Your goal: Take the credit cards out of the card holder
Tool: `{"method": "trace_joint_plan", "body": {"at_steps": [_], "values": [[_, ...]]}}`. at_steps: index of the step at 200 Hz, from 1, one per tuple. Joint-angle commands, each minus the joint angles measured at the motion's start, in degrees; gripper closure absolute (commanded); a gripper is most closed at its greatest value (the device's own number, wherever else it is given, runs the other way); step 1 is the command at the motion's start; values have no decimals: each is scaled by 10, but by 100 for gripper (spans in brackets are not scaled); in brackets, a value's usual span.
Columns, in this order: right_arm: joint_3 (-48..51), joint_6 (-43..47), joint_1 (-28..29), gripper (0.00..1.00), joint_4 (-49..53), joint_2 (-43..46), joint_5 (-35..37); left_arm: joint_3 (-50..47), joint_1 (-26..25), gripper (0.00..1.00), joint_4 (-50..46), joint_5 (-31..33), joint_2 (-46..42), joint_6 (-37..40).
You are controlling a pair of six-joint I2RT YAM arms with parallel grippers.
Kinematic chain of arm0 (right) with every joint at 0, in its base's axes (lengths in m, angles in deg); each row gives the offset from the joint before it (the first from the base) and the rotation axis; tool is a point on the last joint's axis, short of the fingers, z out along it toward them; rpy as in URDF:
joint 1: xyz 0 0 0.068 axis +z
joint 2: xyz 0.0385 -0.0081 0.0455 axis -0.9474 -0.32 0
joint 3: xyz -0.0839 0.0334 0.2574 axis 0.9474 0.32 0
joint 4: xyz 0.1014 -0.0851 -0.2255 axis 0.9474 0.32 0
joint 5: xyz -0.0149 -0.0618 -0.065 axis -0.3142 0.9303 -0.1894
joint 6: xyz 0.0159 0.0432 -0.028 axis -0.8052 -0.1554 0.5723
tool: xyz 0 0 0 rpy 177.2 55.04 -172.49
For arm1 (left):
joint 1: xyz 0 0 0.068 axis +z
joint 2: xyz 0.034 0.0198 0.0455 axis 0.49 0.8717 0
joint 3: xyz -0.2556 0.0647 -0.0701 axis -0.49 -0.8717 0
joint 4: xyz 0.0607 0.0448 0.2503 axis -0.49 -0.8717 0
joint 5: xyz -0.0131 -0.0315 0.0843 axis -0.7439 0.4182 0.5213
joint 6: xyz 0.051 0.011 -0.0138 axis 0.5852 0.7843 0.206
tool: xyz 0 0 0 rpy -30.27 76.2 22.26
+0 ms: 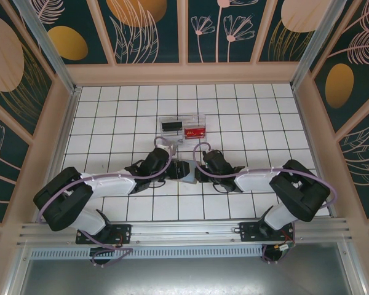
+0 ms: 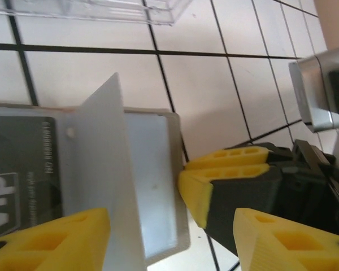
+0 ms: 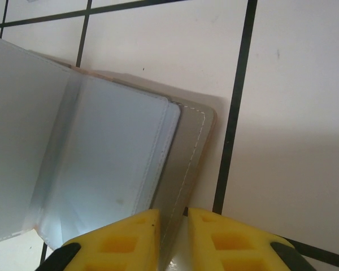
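Card holder (image 3: 186, 152) — spread open, right gripper (image 3: 172, 226) pinching its edge

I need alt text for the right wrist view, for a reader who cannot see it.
The yellow-tipped right gripper pinches the edge of the open grey card holder. Its clear plastic sleeves fan open on the left, over a white tiled table.

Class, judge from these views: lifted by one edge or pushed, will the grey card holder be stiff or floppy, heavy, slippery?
Probably floppy: the card holder is a thin stitched cover, and one clear sleeve stands up loose rather than lying flat. Likely light: the right tool pinches just its edge. On the smooth tiled table it would probably slide.
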Motion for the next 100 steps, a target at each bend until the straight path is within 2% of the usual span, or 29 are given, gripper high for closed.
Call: {"method": "trace_joint_plan", "body": {"at_steps": [1, 54, 100], "values": [[-9, -2, 4, 79, 20, 28, 19, 7, -6, 41, 17, -23, -8, 16], [-4, -9, 2, 78, 37, 70, 46, -3, -5, 40, -15, 11, -45, 36], [-10, -15, 2, 78, 46, 82, 50, 0, -5, 41, -35, 44, -45, 40]]}}
